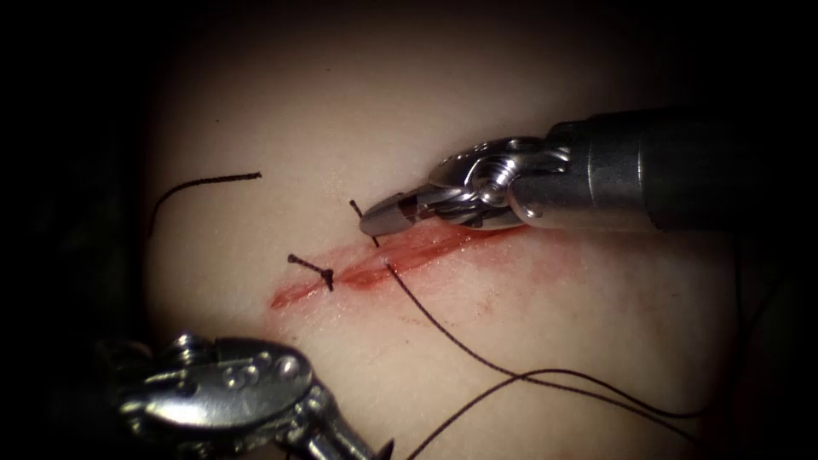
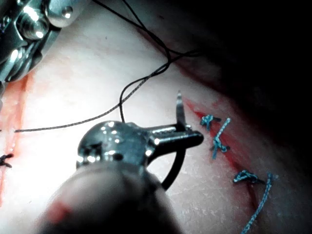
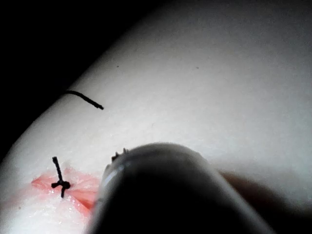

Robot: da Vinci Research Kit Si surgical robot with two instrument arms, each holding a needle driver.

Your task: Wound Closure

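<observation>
The cut (image 1: 383, 260) runs slantwise across the pale tissue (image 1: 511, 341), edged with red fluid. My left tool (image 2: 192, 136) is shut on the curved needle (image 2: 179, 109) a short way behind its point; the needle is clear of the tissue. This tool (image 1: 366, 447) sits near the picture's lower edge, on the near side of the cut. My right tool (image 1: 375, 223) lies at the cut's far edge, jaws shut on the short thread tail (image 1: 354, 207). The long dark thread (image 1: 477, 358) leaves the cut and trails to the lower right. A tied knot (image 1: 326, 274) sits on the cut to the left.
A loose cut piece of thread (image 1: 204, 181) lies on the tissue at the far left. Near the needle, several blue stitches (image 2: 217, 141) close another red cut. The right tool (image 2: 29, 34) is also seen from the left wrist. The knot (image 3: 61, 184) is seen from the right wrist.
</observation>
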